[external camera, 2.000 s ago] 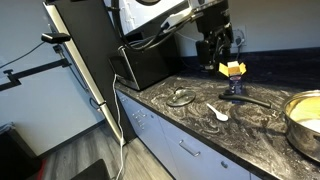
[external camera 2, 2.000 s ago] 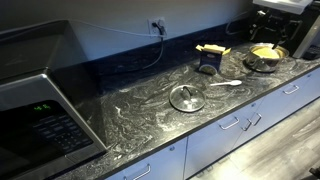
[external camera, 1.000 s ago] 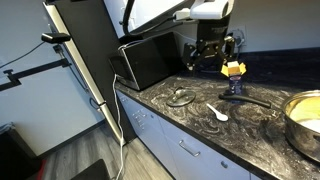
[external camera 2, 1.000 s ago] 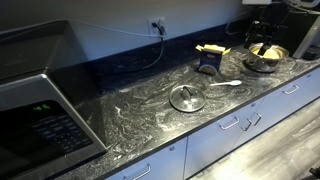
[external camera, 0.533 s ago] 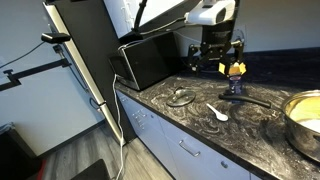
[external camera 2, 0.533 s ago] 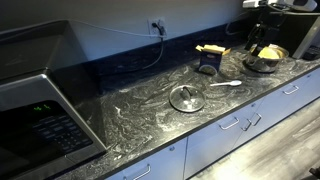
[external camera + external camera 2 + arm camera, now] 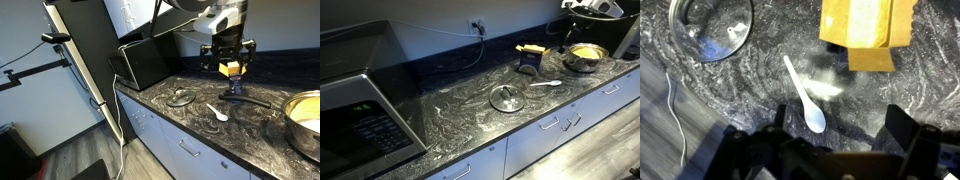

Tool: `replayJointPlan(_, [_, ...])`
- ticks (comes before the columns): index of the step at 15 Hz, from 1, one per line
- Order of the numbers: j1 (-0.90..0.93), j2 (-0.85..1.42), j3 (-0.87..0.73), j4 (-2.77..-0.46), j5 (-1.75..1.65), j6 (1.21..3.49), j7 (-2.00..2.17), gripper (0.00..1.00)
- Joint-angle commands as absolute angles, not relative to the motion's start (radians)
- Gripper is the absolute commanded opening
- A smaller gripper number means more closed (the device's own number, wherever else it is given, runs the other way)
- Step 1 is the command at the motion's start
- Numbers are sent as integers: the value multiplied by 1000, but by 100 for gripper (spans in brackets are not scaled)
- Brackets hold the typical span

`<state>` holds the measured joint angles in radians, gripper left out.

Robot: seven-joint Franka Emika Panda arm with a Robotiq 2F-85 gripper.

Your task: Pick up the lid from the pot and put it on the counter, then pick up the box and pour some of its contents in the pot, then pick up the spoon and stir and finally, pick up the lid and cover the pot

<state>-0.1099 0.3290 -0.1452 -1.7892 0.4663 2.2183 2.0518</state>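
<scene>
The glass lid lies flat on the counter, apart from the steel pot. It also shows in an exterior view and the wrist view. The dark blue box stands with yellow flaps up on the counter. The white spoon lies between lid and box. My gripper hovers high over the box and spoon. In the wrist view its jaws are open and empty. The uncovered pot holds something pale yellow.
A black microwave stands at one end of the counter. White drawers run below it. A cable hangs from a wall socket. A tripod arm stands beside the counter's end.
My gripper has moved slightly sideways and down over the dark blue box and turned at the wrist. It has stayed open. Lid, spoon, box and pot have not moved.
</scene>
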Motion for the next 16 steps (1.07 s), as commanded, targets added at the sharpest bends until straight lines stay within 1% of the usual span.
replayJointPlan(1, [-128, 369, -117, -1792, 533, 2362, 1987, 100])
replayJointPlan(3, [-136, 398, -103, -1790, 568, 2414, 1945, 100])
replayJointPlan(5, [-127, 396, -115, -1789, 539, 2385, 1967, 100])
replayJointPlan(16, [-152, 469, -96, -1762, 586, 2415, 1919, 100])
